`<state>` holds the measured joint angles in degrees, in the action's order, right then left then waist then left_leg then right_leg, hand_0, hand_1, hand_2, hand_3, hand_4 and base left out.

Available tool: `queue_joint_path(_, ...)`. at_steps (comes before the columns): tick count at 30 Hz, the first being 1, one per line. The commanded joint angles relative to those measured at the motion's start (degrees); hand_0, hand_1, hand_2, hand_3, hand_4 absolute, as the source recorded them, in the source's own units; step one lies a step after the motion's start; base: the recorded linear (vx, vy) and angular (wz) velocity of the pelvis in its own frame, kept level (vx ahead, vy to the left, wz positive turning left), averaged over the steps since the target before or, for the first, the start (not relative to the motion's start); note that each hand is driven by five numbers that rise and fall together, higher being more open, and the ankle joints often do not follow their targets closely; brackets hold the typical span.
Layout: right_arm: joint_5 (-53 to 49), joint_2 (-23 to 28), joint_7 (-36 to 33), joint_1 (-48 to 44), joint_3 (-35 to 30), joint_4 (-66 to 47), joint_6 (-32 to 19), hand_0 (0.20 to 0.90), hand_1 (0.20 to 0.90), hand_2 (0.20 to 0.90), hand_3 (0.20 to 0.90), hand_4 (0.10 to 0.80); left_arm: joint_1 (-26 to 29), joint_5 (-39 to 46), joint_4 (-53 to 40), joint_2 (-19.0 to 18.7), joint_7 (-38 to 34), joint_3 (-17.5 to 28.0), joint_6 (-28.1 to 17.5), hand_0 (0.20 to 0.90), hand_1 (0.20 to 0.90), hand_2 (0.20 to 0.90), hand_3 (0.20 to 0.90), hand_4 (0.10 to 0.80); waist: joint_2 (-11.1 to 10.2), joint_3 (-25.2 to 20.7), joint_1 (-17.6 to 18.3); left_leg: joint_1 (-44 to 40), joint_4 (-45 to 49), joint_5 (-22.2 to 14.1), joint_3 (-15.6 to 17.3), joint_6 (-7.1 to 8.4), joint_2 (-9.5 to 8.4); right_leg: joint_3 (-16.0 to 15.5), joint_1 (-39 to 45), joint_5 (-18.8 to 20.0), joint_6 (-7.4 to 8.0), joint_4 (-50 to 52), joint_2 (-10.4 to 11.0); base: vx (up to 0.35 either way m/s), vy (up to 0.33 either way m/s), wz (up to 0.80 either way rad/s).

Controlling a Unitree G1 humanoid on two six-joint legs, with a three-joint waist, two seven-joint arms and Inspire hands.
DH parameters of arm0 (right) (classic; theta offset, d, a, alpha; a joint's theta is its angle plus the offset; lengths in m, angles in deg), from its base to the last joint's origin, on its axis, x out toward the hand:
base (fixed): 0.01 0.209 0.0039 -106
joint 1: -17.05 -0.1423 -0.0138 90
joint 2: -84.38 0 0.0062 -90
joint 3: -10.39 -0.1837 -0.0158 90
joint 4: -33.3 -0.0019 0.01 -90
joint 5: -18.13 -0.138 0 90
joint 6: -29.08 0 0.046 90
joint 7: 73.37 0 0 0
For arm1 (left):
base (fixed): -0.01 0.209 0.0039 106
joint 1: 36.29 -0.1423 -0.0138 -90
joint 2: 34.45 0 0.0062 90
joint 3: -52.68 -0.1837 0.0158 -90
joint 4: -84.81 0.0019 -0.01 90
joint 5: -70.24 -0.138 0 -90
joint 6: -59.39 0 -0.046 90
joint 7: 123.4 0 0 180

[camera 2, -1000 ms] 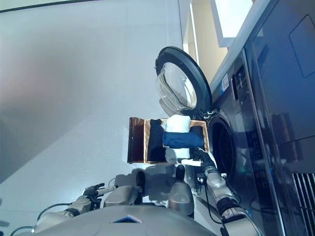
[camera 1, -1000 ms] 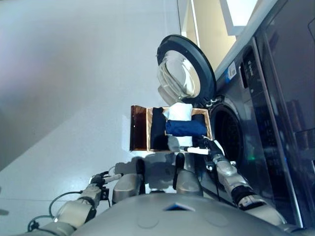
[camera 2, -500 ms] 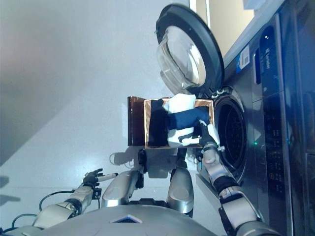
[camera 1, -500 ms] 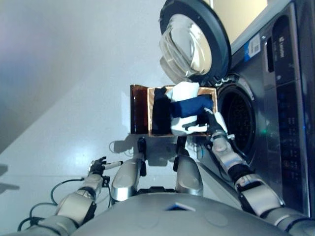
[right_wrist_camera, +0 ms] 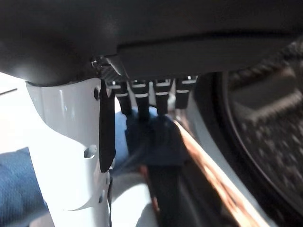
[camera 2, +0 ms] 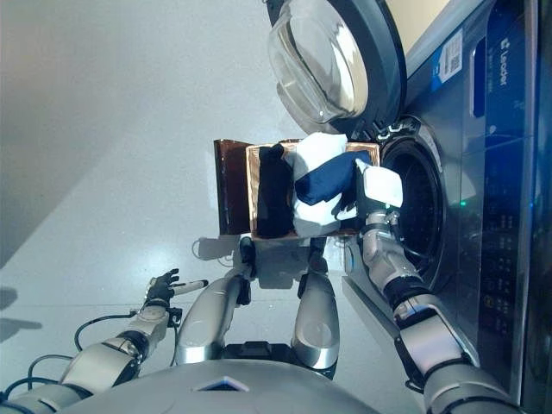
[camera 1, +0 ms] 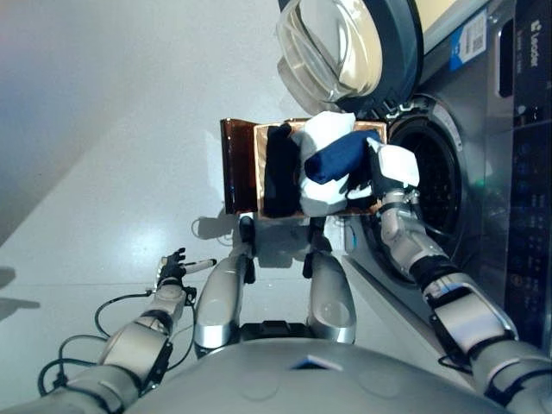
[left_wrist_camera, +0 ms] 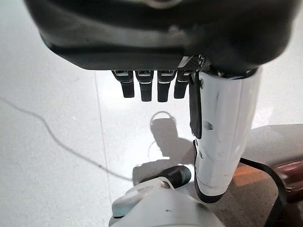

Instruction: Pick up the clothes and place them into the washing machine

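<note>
Bare floor point(camera 1: 112, 129) left of basket point(camera 1: 237, 168); right hand point(camera 1: 379, 177) open at blue garment point(camera 1: 336, 159); left hand point(camera 1: 172, 266) relaxed.

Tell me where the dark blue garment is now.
The dark blue garment lies on a white cloth in the brown box, beside the washer's opening, at the right hand.

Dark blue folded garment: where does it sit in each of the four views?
Left eye view: dark blue folded garment upper centre, over the brown box, against the right hand.
Right eye view: upper centre, same spot.
Left wrist view: not in it.
Right wrist view: centre, past the fingers.
Shared landmark: the washing machine's dark drum opening.
</note>
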<state>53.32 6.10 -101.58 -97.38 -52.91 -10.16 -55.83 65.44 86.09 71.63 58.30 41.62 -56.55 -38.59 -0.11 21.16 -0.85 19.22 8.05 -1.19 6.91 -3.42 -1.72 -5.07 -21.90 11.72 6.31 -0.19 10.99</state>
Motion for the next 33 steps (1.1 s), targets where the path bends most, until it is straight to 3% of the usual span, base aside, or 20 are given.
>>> queue_joint_path(1, 1.49, 3.97, -4.42, -3.49, 1.23, -1.15, 1.98, 0.9, 0.9, 0.9, 0.9, 0.8, -1.77, 2.51, 1.17, -0.66, -2.47, 0.06, 0.14, 0.9, 0.9, 0.9, 0.9, 0.8, 1.09, -2.47, -0.95, 5.98, 2.05, 2.92, -2.89, 5.35, 2.21, 0.43, -0.69, -5.78, 1.76, 7.0, 2.2, 0.0, 0.0, 0.0)
queue_joint_path(21, -5.3, -4.26, -4.85, 9.74, 0.51, 1.44, -2.01, 0.9, 0.9, 0.9, 0.9, 0.8, -2.6, 0.67, 2.53, -0.57, -2.98, 2.51, 1.62, 0.9, 0.9, 0.9, 0.9, 0.8, -0.97, -3.12, 0.57, 2.37, 3.62, 0.58, -2.75, 5.43, 2.47, 1.09, 2.85, -7.63, 1.89, 8.03, 2.06, 0.018, 0.003, -0.01)
queue_joint_path(33, 3.28, -1.04, -12.17, 9.07, 0.66, -4.25, -0.5, 0.9, 0.9, 0.9, 0.9, 0.8, -2.85, -0.03, 1.84, -0.57, -5.0, 1.94, -0.44, 0.9, 0.9, 0.9, 0.9, 0.8, -1.42, -3.74, 0.62, 1.04, 3.44, 0.27, -2.55, 5.47, 2.57, 1.36, 3.74, -7.65, 2.21, 8.01, 2.11, 0.0, 0.002, -0.08)
